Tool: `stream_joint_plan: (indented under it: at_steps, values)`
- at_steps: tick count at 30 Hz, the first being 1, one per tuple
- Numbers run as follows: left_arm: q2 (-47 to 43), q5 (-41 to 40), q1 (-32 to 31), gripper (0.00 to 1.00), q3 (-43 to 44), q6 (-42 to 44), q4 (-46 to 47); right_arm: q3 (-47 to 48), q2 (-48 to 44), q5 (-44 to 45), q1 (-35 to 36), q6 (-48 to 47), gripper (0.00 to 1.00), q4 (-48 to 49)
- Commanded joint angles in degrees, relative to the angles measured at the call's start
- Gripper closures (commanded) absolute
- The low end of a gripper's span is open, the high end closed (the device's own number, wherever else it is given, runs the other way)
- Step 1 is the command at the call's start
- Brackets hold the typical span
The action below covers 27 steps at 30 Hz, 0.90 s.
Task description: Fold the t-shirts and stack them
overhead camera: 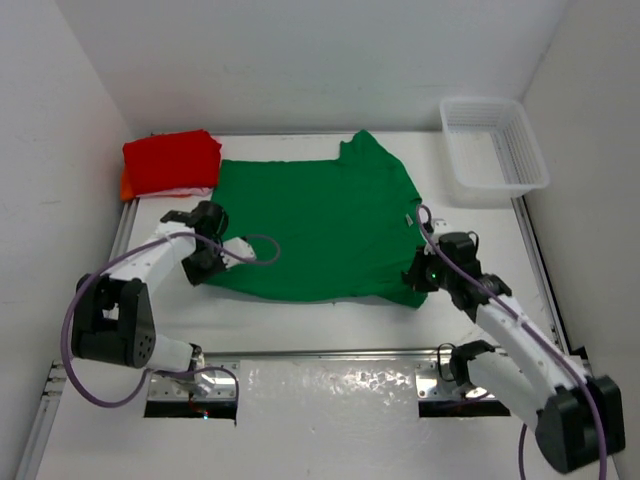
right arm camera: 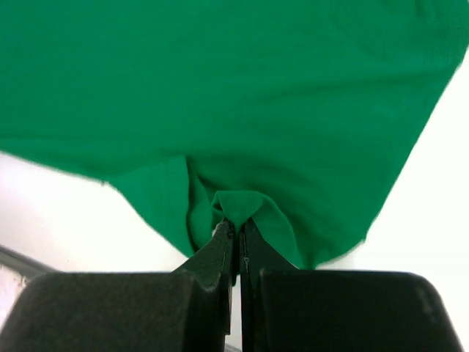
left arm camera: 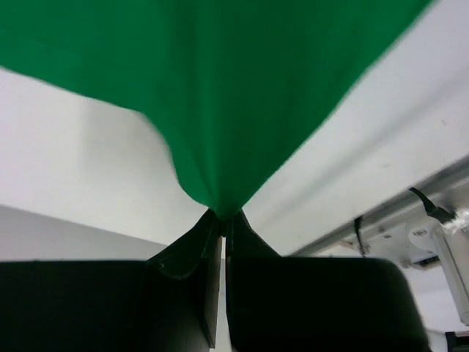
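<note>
Across the table (overhead camera: 270,320), green t-shirt (overhead camera: 320,225) spread, near corners clamped in left jaws and right jaws

The green t-shirt (overhead camera: 320,225) is plain, one even green; at ten o'clock of it the red t-shirt (overhead camera: 172,160) is plain red, an orange t-shirt (overhead camera: 127,187) edge showing beneath; the basket (overhead camera: 492,150) at two o'clock is white mesh; the table (overhead camera: 330,385) white; the left arm (overhead camera: 150,258) and right arm (overhead camera: 515,335) white with black joints, cables (overhead camera: 68,345) purple.

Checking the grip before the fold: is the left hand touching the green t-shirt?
Touching. The left wrist view shows the left hand shut on a pinched bit of the green t-shirt.
</note>
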Motion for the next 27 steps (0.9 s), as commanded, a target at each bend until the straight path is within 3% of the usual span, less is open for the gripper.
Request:
stream_joint_plan:
  at_steps: [1, 6, 13, 20, 27]
  values:
    - [3.14, 2.76, 0.06, 1.00, 9.46, -2.80, 0.87, 8.27, 9.64, 3.09, 0.03, -3.60, 1.00, 6.56]
    - [13.51, 2.77, 1.19, 1.00, 18.88, -6.14, 3.59, 19.95, 24.49, 0.48, -5.06, -6.86, 1.00, 15.52]
    - [29.49, 5.31, 8.05, 1.00, 38.40, -10.09, 4.47, 37.96, 46.63, -0.59, -7.00, -13.36, 1.00, 17.73]
    - [37.15, 5.93, 9.28, 1.00, 45.88, -10.80, 4.91, 48.43, 57.81, -0.59, -7.96, -15.48, 1.00, 16.50]
    - [39.54, 5.84, 9.11, 1.00, 46.58, -11.24, 7.63, 50.91, 60.46, -0.85, -9.11, -16.18, 1.00, 15.71]
